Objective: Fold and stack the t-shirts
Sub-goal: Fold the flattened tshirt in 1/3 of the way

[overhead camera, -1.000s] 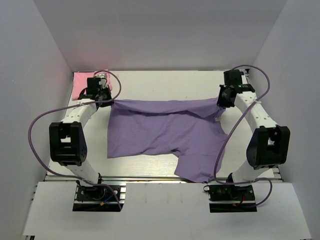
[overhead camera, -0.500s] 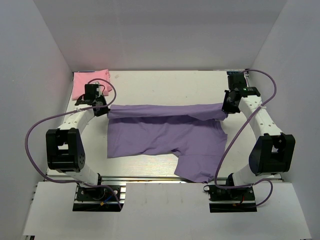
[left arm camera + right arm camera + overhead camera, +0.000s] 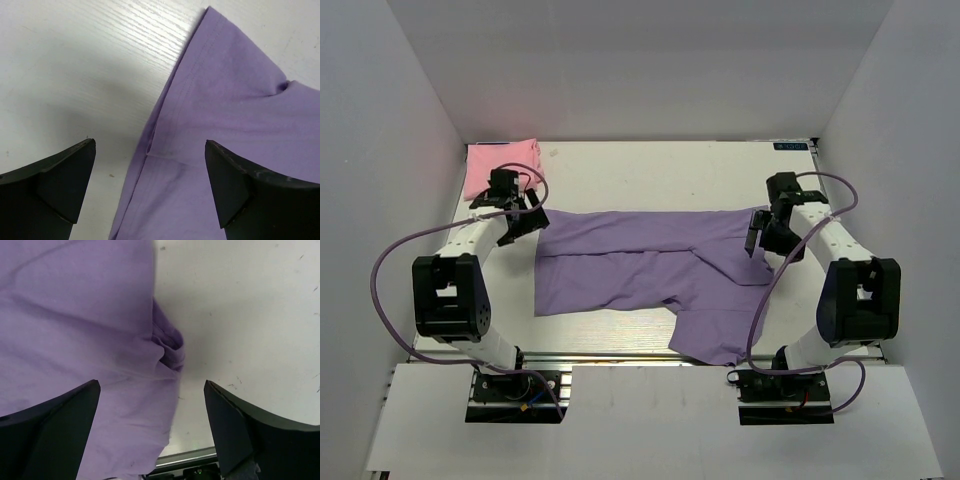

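The lavender-purple t-shirt (image 3: 640,270) lies flat mid-table, its far edge folded over onto itself in a band. My left gripper (image 3: 525,222) hovers open just above the shirt's far-left corner; in the left wrist view the fingers (image 3: 60,180) straddle the folded hem (image 3: 225,115), gripper (image 3: 150,145) holding nothing. My right gripper (image 3: 757,235) is open over the far-right corner. In the right wrist view the bunched cloth (image 3: 75,315) lies below the gripper (image 3: 151,383), free of it. The pink t-shirt (image 3: 500,165) sits folded at the far left corner.
The white table (image 3: 650,175) is walled in on three sides. A metal rail (image 3: 620,355) runs along the near edge, and the shirt's lower flap hangs over it. Purple cables (image 3: 395,260) loop off both arms.
Both grippers opened and let go of the purple shirt's far edge. That edge, held stretched between them before, now lies folded over on the shirt. Both grippers moved slightly nearer.
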You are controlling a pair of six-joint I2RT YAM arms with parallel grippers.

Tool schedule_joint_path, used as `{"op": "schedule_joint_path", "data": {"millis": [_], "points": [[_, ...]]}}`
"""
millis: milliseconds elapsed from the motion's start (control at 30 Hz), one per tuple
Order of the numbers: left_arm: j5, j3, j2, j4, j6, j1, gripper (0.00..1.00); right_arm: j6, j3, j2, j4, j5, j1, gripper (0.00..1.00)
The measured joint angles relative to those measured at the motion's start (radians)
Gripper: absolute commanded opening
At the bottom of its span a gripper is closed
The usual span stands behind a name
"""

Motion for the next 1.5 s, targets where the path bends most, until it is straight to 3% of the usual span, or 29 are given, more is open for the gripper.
{"op": "schedule_joint_path", "data": {"millis": [200, 333, 533, 767, 1100, 1500], "points": [[0.005, 0.009, -0.041, 0.022, -0.003, 0.0, 1.0, -0.036, 0.058, -0.001, 0.039, -0.057, 0.001, 0.9], [0.086, 0.027, -0.029, 0.091, 0.021, -0.008, 1.0, -0.062, 0.062, 0.001, 0.133, -0.151, 0.003, 0.9], [0.284, 0.075, 0.125, 0.214, 0.056, -0.022, 1.0, -0.074, 0.119, 0.12, 0.272, -0.266, 0.011, 0.9], [0.413, 0.111, 0.315, 0.285, 0.074, -0.034, 1.0, -0.063, 0.197, 0.335, 0.344, -0.251, 0.011, 0.9], [0.406, 0.386, 0.517, 0.253, 0.082, -0.042, 1.0, -0.019, 0.381, 0.52, 0.322, -0.238, -0.025, 0.9], [0.388, 0.727, 0.726, 0.167, 0.064, -0.043, 1.0, -0.039, 0.807, 0.791, 0.296, -0.362, -0.143, 0.9]]}}
